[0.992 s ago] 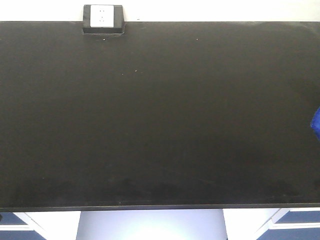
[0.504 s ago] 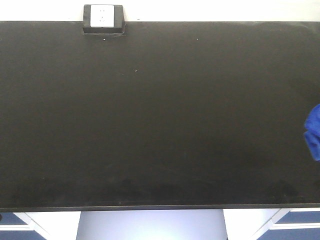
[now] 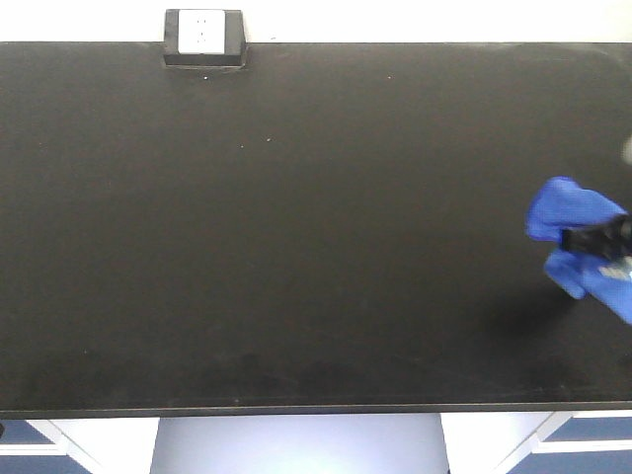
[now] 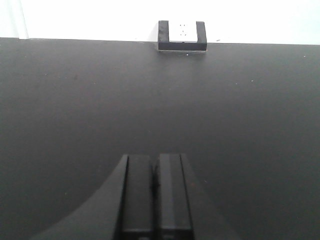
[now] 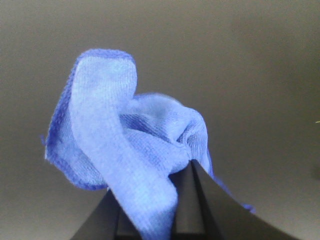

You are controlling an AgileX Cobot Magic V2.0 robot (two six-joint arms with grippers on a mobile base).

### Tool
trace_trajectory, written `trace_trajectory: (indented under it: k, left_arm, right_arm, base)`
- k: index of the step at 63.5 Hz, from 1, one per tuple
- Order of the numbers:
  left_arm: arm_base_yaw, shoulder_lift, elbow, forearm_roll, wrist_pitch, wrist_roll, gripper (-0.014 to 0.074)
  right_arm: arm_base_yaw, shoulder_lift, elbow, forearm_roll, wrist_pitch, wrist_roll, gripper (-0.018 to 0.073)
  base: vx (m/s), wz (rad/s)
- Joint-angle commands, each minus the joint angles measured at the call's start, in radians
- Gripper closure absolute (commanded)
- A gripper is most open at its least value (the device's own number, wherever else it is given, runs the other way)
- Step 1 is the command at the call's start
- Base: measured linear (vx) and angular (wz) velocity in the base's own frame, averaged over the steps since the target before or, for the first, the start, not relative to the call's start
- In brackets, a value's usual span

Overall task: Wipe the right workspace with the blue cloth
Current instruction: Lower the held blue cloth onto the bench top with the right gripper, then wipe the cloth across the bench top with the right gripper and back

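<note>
Wide matte black countertop, small black box with white socket face at far edge. Near right edge, crumpled royal-blue terry cloth, long axis diagonal, rounded lobe pointing far-left, pinched by right gripper; perhaps slightly lifted. Elsewhere, left gripper pressed together, holding nothing.

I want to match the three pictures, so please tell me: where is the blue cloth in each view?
Front view: the blue cloth at the right edge, mid-height.
Left wrist view: not in it.
Right wrist view: cloth fills the centre, bunched.
Shared landmark: the socket box, top left in front view, top centre in left wrist view.
</note>
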Motion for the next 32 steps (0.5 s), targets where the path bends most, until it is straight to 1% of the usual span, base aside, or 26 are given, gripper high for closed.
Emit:
trace_trajectory:
  k: [1, 14, 21, 24, 26, 29, 32]
  left_arm:
    - [-0.004, -0.016, 0.030, 0.001, -0.079, -0.008, 0.0602]
    - [-0.004, -0.016, 0.030, 0.001, -0.079, -0.008, 0.0602]
    - [-0.004, -0.016, 0.030, 0.001, -0.079, -0.008, 0.0602]
    - [-0.004, -0.016, 0.030, 0.001, -0.079, -0.008, 0.0602]
    - [-0.004, -0.016, 0.030, 0.001, -0.079, -0.008, 0.0602]
    - [-0.004, -0.016, 0.030, 0.001, -0.079, -0.008, 0.0602]
    - [-0.004, -0.016, 0.030, 0.001, -0.079, -0.008, 0.0602]
  right_arm:
    - [-0.001, 0.146, -0.108, 0.003, -0.051, -0.015, 0.0562]
    - [0.000, 0.413, -0.244, 0.003, -0.048, -0.043, 0.0562]
    - [0.000, 0.489, -0.272, 0.018, -0.048, -0.051, 0.0562]
    - [0.004, 0.506, -0.275, 0.045, -0.052, -0.058, 0.0562]
    - [0.015, 0.512, -0.275, 0.062, -0.057, -0.071, 0.0562]
    - [0.049, 0.520, -0.275, 0.097, -0.059, -0.126, 0.0562]
    - [0.106, 0.520, -0.275, 0.141, -0.065, -0.201, 0.0562]
  base:
    - [0.00, 0.00]
    - [0.00, 0.00]
    - [0.00, 0.00]
    - [0.00, 0.00]
    - [0.00, 0.00]
    - [0.00, 0.00]
    - [0.00, 0.00]
